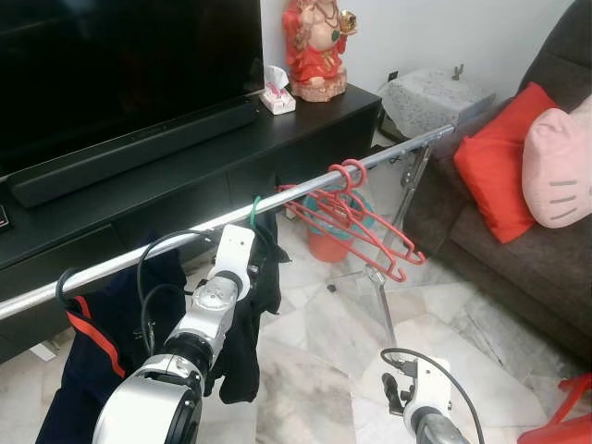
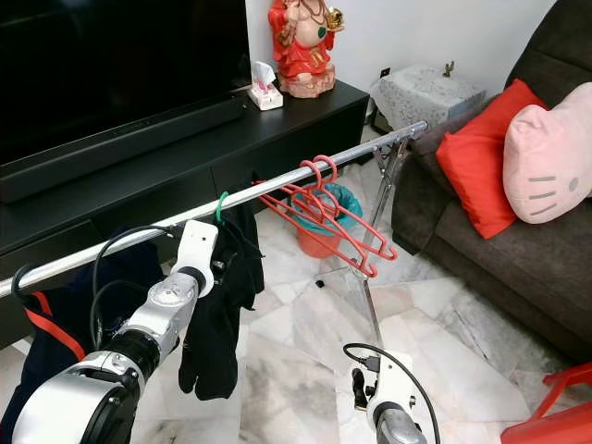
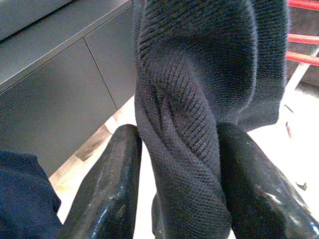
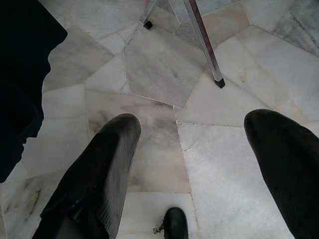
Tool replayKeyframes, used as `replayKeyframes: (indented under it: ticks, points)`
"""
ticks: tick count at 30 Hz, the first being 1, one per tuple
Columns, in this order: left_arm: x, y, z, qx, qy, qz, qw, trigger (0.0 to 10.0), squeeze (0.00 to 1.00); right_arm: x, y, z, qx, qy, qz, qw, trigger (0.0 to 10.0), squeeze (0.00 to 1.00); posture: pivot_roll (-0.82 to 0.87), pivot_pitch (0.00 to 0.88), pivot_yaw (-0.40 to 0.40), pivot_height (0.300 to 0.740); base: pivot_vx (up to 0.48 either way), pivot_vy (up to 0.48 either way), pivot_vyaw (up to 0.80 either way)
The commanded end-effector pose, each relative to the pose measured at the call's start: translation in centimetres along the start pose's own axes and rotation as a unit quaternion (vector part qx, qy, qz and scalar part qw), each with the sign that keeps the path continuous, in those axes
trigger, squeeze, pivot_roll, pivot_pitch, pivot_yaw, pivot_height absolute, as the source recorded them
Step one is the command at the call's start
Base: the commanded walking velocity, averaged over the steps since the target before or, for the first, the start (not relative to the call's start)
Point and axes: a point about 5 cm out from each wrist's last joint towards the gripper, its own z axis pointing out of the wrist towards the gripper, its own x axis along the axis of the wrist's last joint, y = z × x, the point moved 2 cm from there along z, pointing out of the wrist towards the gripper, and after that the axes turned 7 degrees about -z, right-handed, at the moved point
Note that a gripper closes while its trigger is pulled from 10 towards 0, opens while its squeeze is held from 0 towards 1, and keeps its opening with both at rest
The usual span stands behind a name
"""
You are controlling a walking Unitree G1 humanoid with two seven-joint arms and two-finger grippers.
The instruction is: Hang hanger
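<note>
R gripper [image 4: 187,164] hangs low over the pale marble tile floor [image 4: 159,74], its 2 black fingers [image 4: 99,169] spread wide w/ nothing between; its arm is cut off in the head views. L gripper [image 3: 177,184] is raised to the long silver clothes rail [image 1: 305,185], its 2 fingers [image 3: 112,184] pinching a fold of the black knit garment [image 1: 242,324] that hangs from the green hanger hook [image 1: 254,211] on that rail. The hanger's body is hidden inside the cloth. Left along the rail: 1 dark navy garment w/ red stripe [image 1: 102,342] on a black hook [image 1: 63,282], partly behind the L arm. Right along the rail: a bunch of bare red plastic hangers [image 1: 356,222], prob. 3, overlapping too much to count surely. Under them, an orange bin w/ teal liner [image 1: 328,242], partly hidden. Beyond: 1 black TV cabinet [image 1: 305,129] w/ 1 black soundbar [image 1: 129,148], 1 tissue box [image 1: 276,92], 1 red figurine [image 1: 317,42]. Far right: dark grey sofa [image 1: 518,268] w/ 1 red cushion [image 1: 490,171] & 1 pink cat-face cushion [image 1: 558,166], cut off at frame edge.
</note>
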Motion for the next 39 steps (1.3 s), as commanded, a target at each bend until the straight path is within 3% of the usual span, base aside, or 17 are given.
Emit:
replayKeyframes:
  ticks: [1, 39]
  points:
    - [0.3, 0.2, 0.1, -0.007, 0.003, 0.010, 1.000, 0.0, 0.00, 0.0, 0.0, 0.0, 0.001, -0.003, 0.003, 1.000, 10.0, 0.00, -0.04, 0.000, -0.003, 0.740, 0.000, 0.000, 0.00]
    - [-0.9, 0.6, -0.5, -0.020, 0.010, 0.011, 1.000, 0.0, 0.00, -0.2, 0.2, 0.0, 0.003, -0.006, -0.005, 1.000, 10.0, 0.00, -0.04, 0.000, 0.004, 0.740, 0.000, 0.000, 0.00]
